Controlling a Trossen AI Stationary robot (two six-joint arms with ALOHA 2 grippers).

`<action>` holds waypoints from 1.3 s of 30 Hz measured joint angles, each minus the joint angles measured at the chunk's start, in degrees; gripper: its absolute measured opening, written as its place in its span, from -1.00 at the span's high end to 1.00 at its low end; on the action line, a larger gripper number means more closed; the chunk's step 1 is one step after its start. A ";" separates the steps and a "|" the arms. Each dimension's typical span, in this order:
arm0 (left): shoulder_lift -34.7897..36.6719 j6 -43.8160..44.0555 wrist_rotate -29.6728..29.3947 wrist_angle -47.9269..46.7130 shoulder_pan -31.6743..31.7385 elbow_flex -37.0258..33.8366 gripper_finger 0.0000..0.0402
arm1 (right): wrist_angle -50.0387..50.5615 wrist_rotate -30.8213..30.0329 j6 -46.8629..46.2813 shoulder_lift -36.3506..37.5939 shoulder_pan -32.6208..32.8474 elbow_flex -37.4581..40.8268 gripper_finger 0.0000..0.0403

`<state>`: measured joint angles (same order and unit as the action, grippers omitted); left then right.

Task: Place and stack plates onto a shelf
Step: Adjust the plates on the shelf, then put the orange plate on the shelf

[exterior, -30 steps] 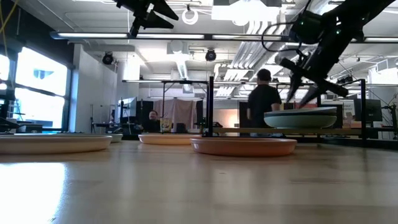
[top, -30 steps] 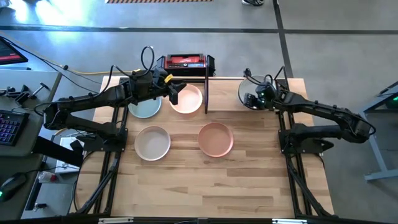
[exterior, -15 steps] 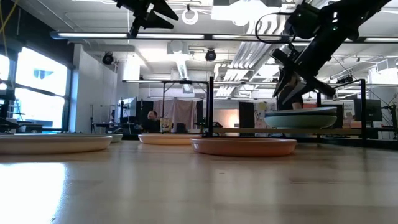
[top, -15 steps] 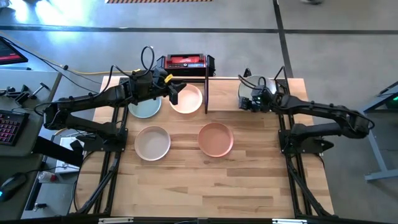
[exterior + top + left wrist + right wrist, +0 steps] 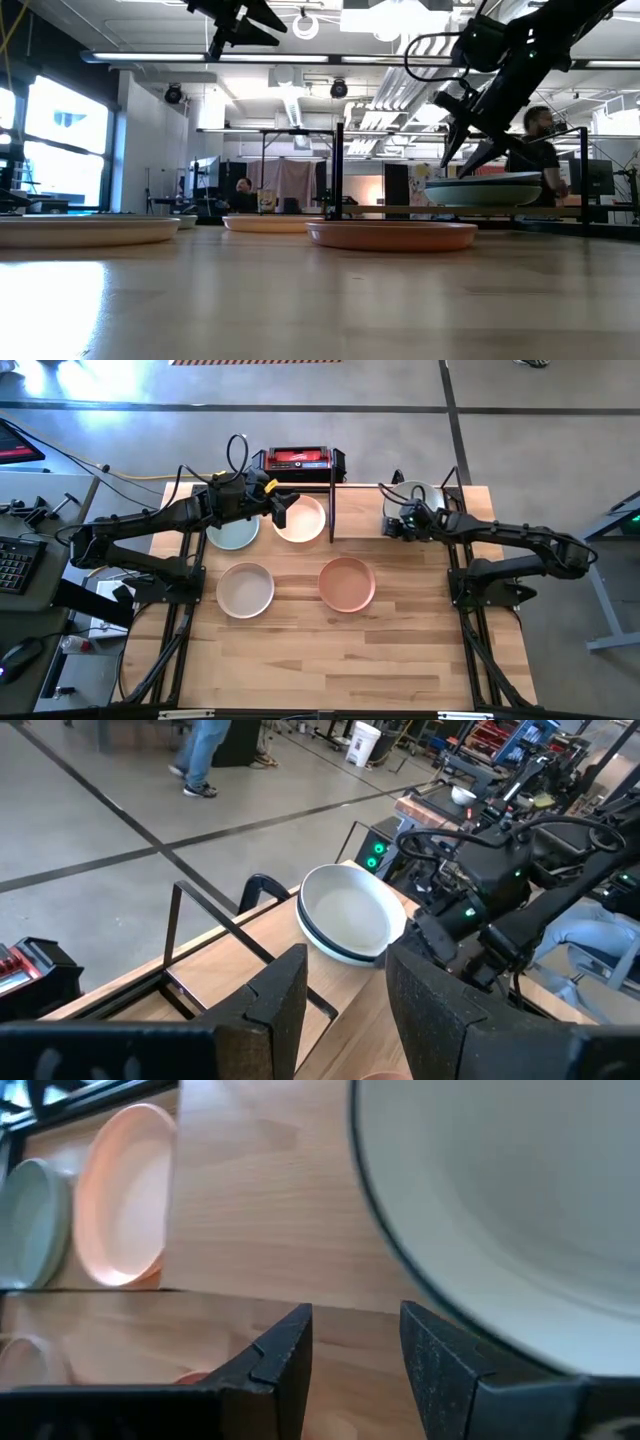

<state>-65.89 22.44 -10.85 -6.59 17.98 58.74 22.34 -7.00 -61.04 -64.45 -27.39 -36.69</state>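
Hovering R hand (image 5: 392,527) | fingers apart, empty | plate stack (image 5: 412,500) just beside

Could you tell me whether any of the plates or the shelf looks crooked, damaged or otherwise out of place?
Nothing stands out. The stacked plates sit level on the shelf, with the right gripper open beside them. The four other plates lie flat, and the left gripper hangs open above the peach plate.
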 joint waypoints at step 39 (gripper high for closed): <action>0.00 -0.08 -0.71 0.50 0.02 0.00 0.37 | 5.29 0.42 -0.46 5.53 -1.30 -0.01 0.34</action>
<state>-65.89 22.36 -11.56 -6.09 18.00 58.74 27.63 -6.58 -61.49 -58.92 -28.70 -36.70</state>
